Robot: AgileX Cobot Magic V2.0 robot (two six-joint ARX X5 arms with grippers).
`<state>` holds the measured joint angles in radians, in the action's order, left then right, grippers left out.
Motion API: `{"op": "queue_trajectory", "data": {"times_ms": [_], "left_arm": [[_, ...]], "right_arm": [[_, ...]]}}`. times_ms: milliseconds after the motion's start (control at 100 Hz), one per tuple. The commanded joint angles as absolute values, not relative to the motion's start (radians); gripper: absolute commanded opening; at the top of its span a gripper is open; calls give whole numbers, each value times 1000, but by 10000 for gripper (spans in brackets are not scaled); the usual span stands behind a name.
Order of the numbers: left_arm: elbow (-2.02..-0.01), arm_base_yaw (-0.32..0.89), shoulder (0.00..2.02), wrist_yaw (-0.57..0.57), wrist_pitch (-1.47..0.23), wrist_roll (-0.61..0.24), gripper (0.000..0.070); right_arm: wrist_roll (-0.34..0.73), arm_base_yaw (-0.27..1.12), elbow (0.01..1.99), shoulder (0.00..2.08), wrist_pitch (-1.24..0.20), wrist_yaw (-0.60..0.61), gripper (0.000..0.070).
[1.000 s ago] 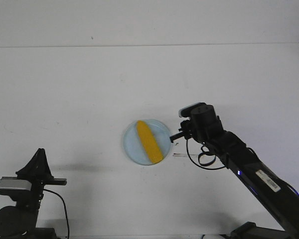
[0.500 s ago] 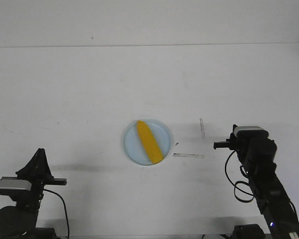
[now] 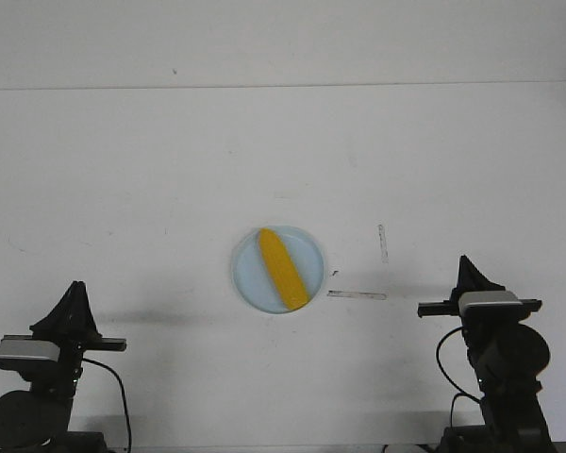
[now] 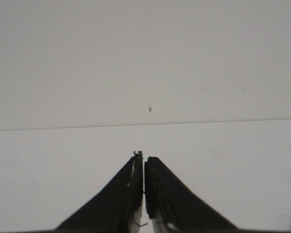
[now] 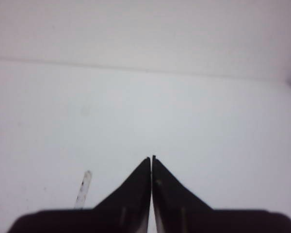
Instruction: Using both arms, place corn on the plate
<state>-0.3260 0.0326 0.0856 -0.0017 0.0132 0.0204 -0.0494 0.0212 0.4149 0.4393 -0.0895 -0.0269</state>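
Corn [image 3: 283,269]: yellow cob lying inside the pale blue plate [image 3: 248,278], long axis diagonal across it, pointed end toward the plate's far-left rim, blunt end reaching the near-right rim. Judged placed; no further carry looks needed. Right gripper [image 5: 151,158]: near-right of the plate, well apart, pointed jaws pressed together, holding nothing; the nearer arm. Left gripper [image 4: 143,155]: near-left of the plate, farther off, tips closed but for a hairline gap, empty.
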Motion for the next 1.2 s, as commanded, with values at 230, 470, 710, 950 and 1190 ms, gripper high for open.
{"op": "queue_trajectory", "data": {"times_ms": [230, 470, 710, 950, 1190], "left_arm": [[-337, 31, 84, -4, 24, 34, 1], [-337, 31, 84, -4, 24, 34, 1], [-337, 31, 84, -4, 24, 34, 1], [-337, 31, 84, -4, 24, 34, 1], [-337, 31, 84, -4, 24, 34, 1]], "right_arm": [[-57, 22, 415, 264, -99, -27, 4], [-56, 22, 415, 216, -100, -27, 4], [-56, 22, 415, 216, -100, -27, 4], [-56, 22, 415, 216, -100, -27, 4], [-56, 22, 415, 216, -100, -27, 4]]}}
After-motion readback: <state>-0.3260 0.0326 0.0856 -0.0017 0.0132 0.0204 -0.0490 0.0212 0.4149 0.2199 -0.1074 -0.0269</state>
